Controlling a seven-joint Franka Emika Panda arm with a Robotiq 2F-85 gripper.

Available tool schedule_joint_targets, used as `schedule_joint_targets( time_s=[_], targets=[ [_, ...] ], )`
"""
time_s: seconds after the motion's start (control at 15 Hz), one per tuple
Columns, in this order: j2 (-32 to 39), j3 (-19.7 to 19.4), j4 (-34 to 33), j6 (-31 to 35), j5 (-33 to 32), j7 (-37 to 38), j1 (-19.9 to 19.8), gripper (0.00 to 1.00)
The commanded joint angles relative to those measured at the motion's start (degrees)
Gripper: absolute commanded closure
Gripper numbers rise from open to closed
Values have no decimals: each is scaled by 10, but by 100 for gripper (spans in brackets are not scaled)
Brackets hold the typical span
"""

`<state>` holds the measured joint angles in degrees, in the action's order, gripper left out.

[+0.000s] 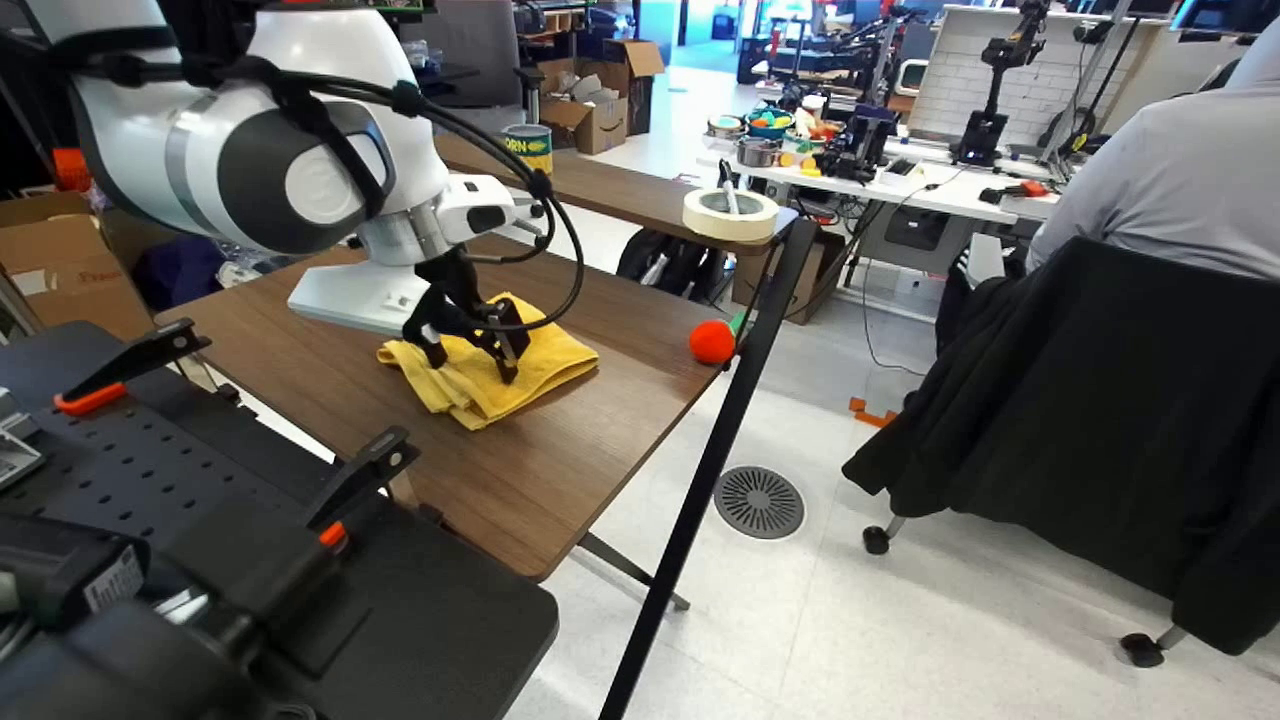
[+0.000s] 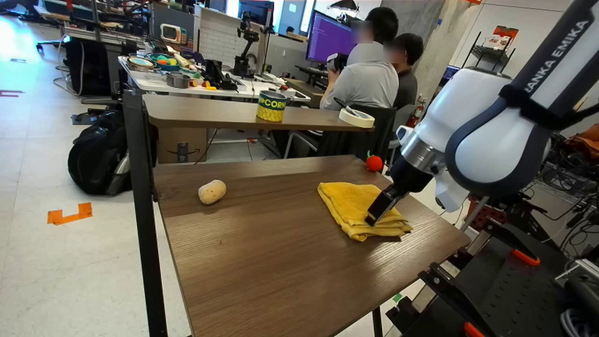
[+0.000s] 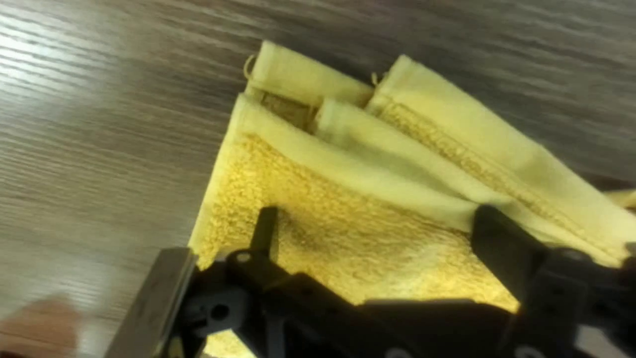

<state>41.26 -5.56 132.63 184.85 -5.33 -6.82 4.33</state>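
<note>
A yellow folded towel (image 1: pixel 555 355) lies on the brown table (image 1: pixel 560 460); in an exterior view the towel (image 2: pixel 344 199) sits toward the table's right side. Pointing down over it is my gripper (image 1: pixel 472 366), tilted, its fingertips at or just above the cloth; actual contact I cannot tell. In the wrist view the gripper (image 3: pixel 376 214) is open, with its two fingers wide apart. Towel fabric (image 3: pixel 348 164) fills the view between and beyond them, lying flat, not pinched. Layered hems of the towel fan out ahead of the fingers. The palm hides part of the cloth.
A potato (image 2: pixel 212 192) and a red round item (image 2: pixel 374 163) with a green top rest on the table. A raised shelf (image 2: pixel 201 112) bears a corn can (image 2: pixel 271 106) and a tape roll (image 2: pixel 356 117). Black clamps (image 1: pixel 365 478) and a black post (image 1: pixel 700 490) stand at the edges.
</note>
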Motion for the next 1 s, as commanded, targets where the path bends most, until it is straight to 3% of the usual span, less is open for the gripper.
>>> schedule_joint_targets(
  time_s=[0.0,0.2,0.4,0.53,0.6,0.93],
  targets=[
    [-104,21,100,36,-19,-19,-49,0],
    [-129,-50,132,142,26,1,3,0],
    [-103,-74,104,208,85,5,11,0],
    [-91,-80,81,210,120,17,11,0],
    [-115,-67,98,155,94,-1,-2,0],
    [-107,-73,80,155,105,10,-2,0]
  ],
)
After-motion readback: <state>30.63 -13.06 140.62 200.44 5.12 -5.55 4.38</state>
